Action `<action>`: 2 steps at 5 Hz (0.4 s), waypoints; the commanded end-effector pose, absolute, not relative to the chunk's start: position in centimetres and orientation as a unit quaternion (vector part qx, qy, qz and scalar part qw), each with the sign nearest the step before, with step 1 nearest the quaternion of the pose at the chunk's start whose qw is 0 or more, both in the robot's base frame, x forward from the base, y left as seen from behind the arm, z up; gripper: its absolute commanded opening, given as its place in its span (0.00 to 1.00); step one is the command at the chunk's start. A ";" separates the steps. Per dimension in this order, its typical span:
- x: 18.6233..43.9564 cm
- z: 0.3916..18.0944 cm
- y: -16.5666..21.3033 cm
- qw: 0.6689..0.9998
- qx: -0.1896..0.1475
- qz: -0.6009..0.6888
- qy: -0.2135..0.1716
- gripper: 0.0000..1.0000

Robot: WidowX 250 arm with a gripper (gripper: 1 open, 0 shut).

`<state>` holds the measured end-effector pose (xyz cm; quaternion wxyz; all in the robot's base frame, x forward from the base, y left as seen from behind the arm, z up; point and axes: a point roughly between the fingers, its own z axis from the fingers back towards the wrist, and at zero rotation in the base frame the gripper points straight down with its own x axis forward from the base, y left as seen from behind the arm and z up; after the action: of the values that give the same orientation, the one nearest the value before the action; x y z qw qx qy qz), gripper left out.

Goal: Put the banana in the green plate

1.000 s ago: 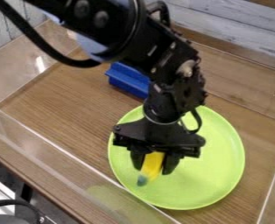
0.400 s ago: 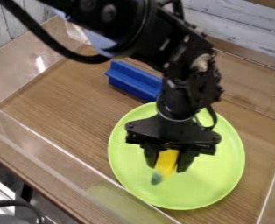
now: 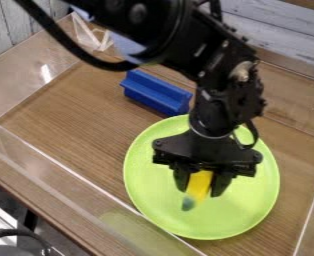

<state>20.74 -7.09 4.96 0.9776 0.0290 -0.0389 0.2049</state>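
Observation:
The green plate (image 3: 153, 165) lies on the wooden table in the lower right half of the camera view. My black gripper (image 3: 201, 183) points straight down over the plate's middle and is shut on the banana (image 3: 197, 187). The small yellow banana hangs between the fingers, its dark tip (image 3: 188, 203) pointing down toward the plate's near part. From this angle I cannot tell whether the tip touches the plate. The arm hides part of the plate's far rim.
A blue rectangular block (image 3: 154, 90) lies on the table just behind the plate. A clear plastic wall (image 3: 46, 185) runs along the near left side, and light wooden walls close the far side.
The gripper has carried the banana a little to the right, from over the plate's left part to over its middle. The plate and the blue block have stayed in place.

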 end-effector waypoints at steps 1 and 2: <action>21.5 5.6 -7.9 0.978 0.018 0.201 -0.052 1.00; 21.6 5.8 -8.1 0.978 0.017 0.199 -0.053 1.00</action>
<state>21.02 -7.73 5.15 0.9779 0.0245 -0.0410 0.2034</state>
